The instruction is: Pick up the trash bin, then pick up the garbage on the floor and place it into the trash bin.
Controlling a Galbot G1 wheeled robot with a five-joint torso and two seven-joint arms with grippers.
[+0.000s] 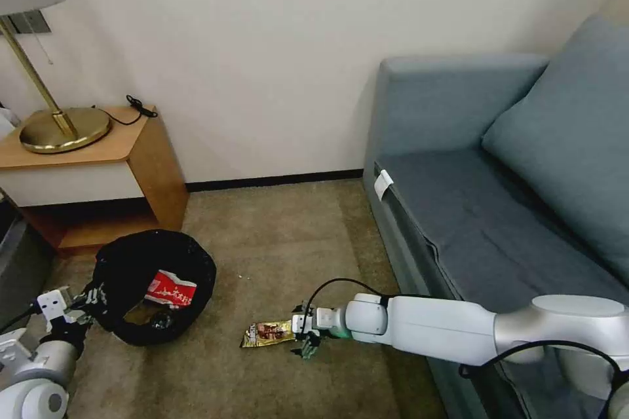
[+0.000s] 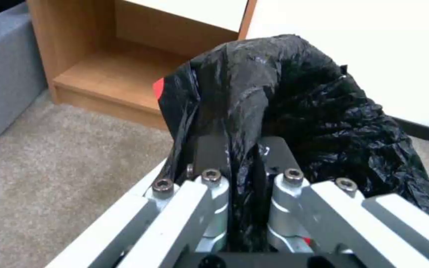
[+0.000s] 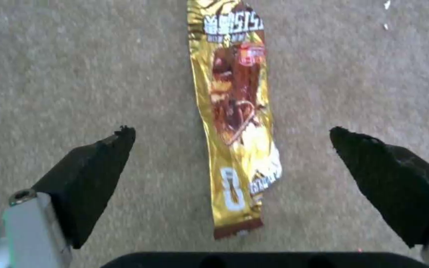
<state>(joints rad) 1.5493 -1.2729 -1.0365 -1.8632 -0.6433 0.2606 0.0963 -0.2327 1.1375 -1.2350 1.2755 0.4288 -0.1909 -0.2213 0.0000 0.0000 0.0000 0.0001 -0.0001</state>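
The gold-brown snack wrapper (image 3: 237, 123) lies flat on the carpet (image 1: 288, 236), just ahead of the right pincer (image 1: 305, 338), its long axis running straight away from the wrist and centred between the two spread black fingertips (image 3: 102, 163). A closing stroke would thus pinch it across its narrow width. The left pincer (image 2: 242, 163) is pressed together on the black liner at the rim of the trash bin (image 1: 154, 285), to the left of the wrapper, with a red-and-white carton (image 1: 170, 289) already inside.
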